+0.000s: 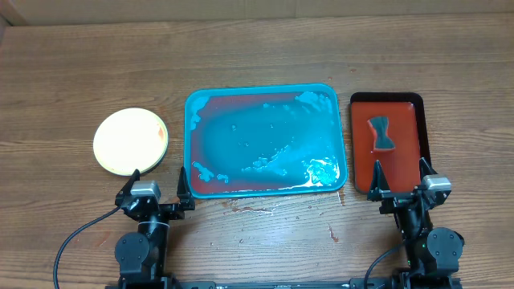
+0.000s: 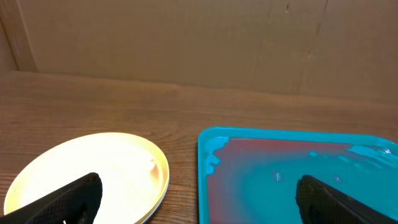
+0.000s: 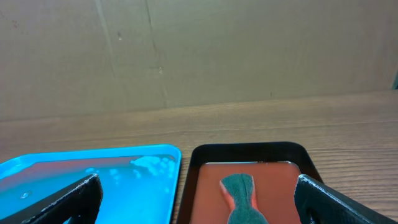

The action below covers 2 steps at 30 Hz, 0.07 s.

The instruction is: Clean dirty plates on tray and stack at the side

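The plates [image 1: 130, 141] lie stacked on the table left of the tray; the top one is pale yellow with a faint red smear at its right rim. The stack also shows in the left wrist view [image 2: 93, 171]. The turquoise tray [image 1: 266, 141] sits mid-table, wet, with red stains and white foam, and holds no plate; it also shows in the left wrist view [image 2: 292, 168] and right wrist view [image 3: 93, 177]. My left gripper [image 1: 159, 191] is open and empty at the front, between stack and tray. My right gripper [image 1: 400, 185] is open and empty at the red tray's front edge.
A smaller red tray with a black rim [image 1: 387, 143] stands right of the turquoise tray. A dark green sponge [image 1: 382, 133] lies on it, also seen in the right wrist view [image 3: 241, 196]. Red drips mark the table in front of the turquoise tray [image 1: 329, 233]. A cardboard wall stands behind.
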Available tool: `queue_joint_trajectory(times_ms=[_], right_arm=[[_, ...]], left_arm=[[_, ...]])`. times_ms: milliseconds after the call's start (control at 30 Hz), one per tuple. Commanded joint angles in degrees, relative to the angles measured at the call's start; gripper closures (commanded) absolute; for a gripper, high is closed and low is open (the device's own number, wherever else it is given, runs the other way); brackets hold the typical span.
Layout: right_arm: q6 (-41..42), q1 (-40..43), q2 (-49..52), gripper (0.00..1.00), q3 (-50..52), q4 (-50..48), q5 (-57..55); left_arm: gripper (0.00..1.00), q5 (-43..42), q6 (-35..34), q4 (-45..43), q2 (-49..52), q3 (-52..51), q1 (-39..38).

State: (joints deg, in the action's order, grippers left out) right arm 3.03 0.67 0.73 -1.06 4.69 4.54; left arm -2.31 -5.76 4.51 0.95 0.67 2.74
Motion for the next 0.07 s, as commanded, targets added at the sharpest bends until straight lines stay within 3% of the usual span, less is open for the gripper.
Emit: queue_joint_trajectory(times_ms=[0,33], right_arm=[[0.44,-0.33,-0.55,0.0,0.61,-0.28,0.2],[0.44,-0.33,-0.55,0.0,0.61,-0.28,0.17]], left_arm=[[0.0,0.37,0.87,-0.11,-0.7,-0.39,0.35],[0.0,0.37,0.87,-0.11,-0.7,-0.39,0.35]])
